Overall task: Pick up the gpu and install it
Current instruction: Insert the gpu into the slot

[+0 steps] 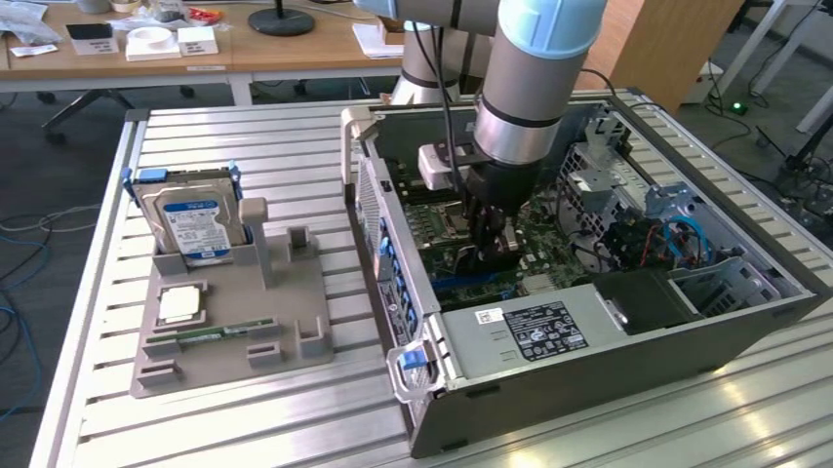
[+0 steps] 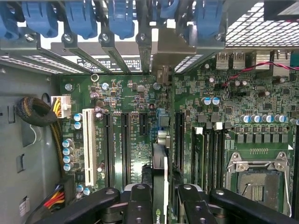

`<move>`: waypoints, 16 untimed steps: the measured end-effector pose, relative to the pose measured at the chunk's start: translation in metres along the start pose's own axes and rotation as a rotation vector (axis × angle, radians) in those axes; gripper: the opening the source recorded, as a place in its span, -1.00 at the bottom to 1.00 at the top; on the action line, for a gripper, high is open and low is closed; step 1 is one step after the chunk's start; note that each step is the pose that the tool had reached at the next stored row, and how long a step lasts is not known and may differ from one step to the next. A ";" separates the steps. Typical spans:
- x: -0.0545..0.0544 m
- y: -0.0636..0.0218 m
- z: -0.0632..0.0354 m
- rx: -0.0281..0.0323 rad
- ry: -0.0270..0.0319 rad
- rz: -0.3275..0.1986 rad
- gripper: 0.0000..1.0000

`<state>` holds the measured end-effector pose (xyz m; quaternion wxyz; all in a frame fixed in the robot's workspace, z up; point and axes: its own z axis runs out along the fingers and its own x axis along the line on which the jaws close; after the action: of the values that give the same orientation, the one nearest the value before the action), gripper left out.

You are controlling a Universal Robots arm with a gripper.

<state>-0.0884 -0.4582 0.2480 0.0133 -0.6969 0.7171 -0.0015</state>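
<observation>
Here we are inside the open computer case [image 1: 573, 356], lying on its side toward the exterior view's right edge of the slatted desk [image 1: 260, 419]. The arm reaches straight down into it. The pincer [image 2: 164, 198] is clamped on the gpu [image 2: 160, 182], a finger pressed against each face. The wrist view catches the thin dark card edge-on, standing upright over the green motherboard [image 2: 126, 93]. It sits among the row of long black expansion slots [image 2: 125, 144], with the white slot [image 2: 87, 144] off to one side. Whether its lower edge is touching a slot, I can't tell. Past the card, blue retaining clips [image 2: 84, 18] line the case's rear wall, and the open processor socket [image 2: 254, 179] lies on the far side of the memory slots.

Over by the exterior view's left edge of the desk sits the grey parts holder [image 1: 293, 322]. The hard drive [image 1: 195, 224] stands upright in its back pocket, blue-white label facing out. The processor chip [image 1: 179, 304] lies flat in front of it. The green memory stick [image 1: 215, 333] rests in its groove nearer the front edge.
</observation>
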 end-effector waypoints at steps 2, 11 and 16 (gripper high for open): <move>0.000 0.0000 -0.0005 0.0000 -0.0001 0.000 -0.47; 0.001 0.0001 -0.0001 -0.0003 0.0103 0.000 -0.47; 0.001 -0.0001 -0.0001 0.0002 0.0102 0.000 -0.47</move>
<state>-0.0883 -0.4594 0.2480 0.0098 -0.6970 0.7170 -0.0051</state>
